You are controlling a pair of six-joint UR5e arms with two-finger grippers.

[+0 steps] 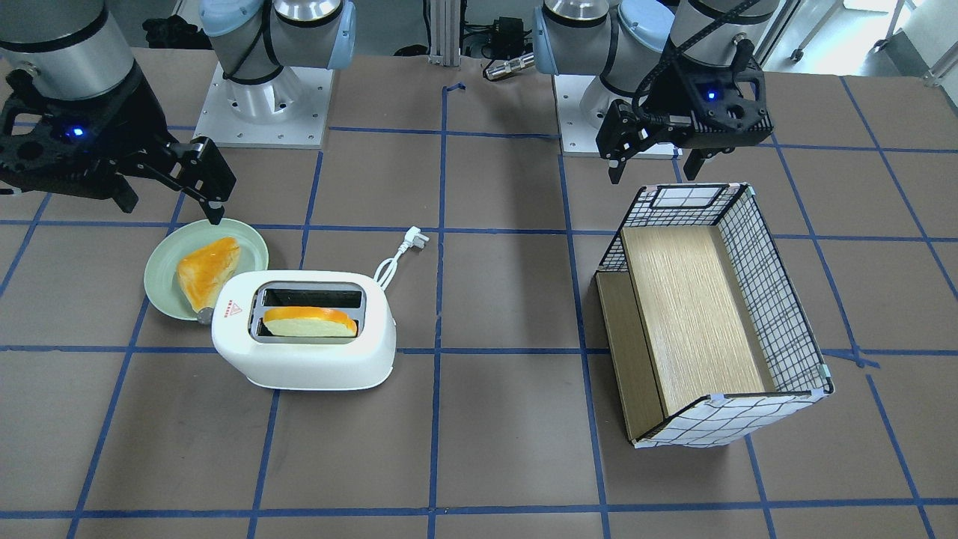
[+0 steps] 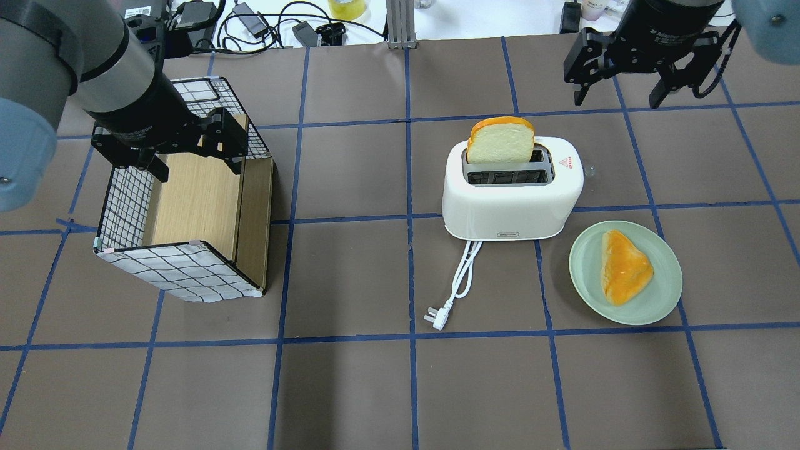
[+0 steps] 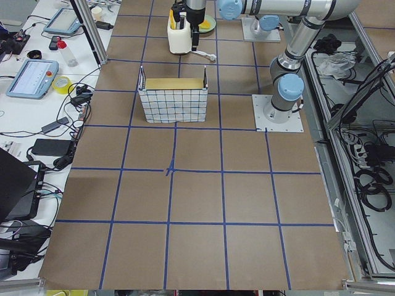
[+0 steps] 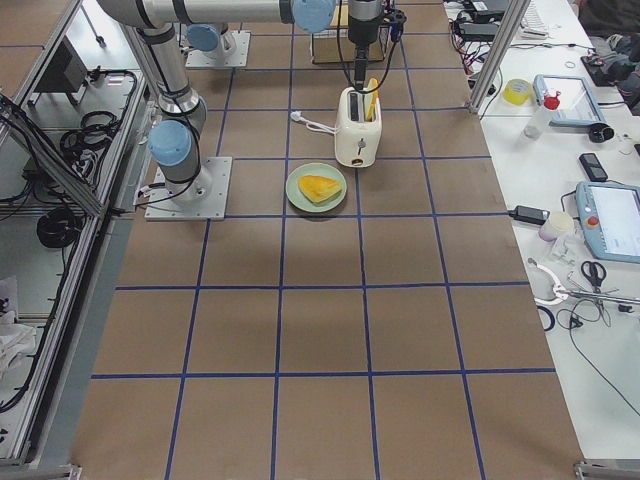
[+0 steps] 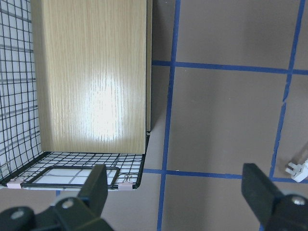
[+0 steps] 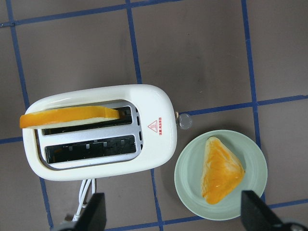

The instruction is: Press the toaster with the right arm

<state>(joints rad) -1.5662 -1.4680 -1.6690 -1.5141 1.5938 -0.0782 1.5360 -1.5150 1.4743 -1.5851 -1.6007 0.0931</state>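
Black fingers (image 6: 94, 211) of the right gripper (image 6: 174, 211) frame the bottom of the right wrist view, spread wide and holding nothing. They hang well above the white rounded two-slot plastic toaster (image 6: 159, 149) and touch nothing. An orange-crusted slice of bread (image 6: 72, 115) stands in the toaster's slot farther from the robot. Just beside the toaster, a pale green round plate (image 6: 187, 183) carries a triangular orange-glazed piece of bread (image 6: 219, 168). Well apart on the brown table (image 2: 350, 387), a black wire-grid basket (image 2: 181, 275) lined with pale wood-grain panels sits under the left gripper (image 2: 197, 169), likewise spread and gripping nothing. The right wrist view plainly shows a small round knob (image 6: 184, 121) at the toaster's end facing the plate, which the overhead view hardly shows. The overhead view shows the slice rising high and the white cord (image 2: 465, 269) running to its plug (image 2: 437, 315).
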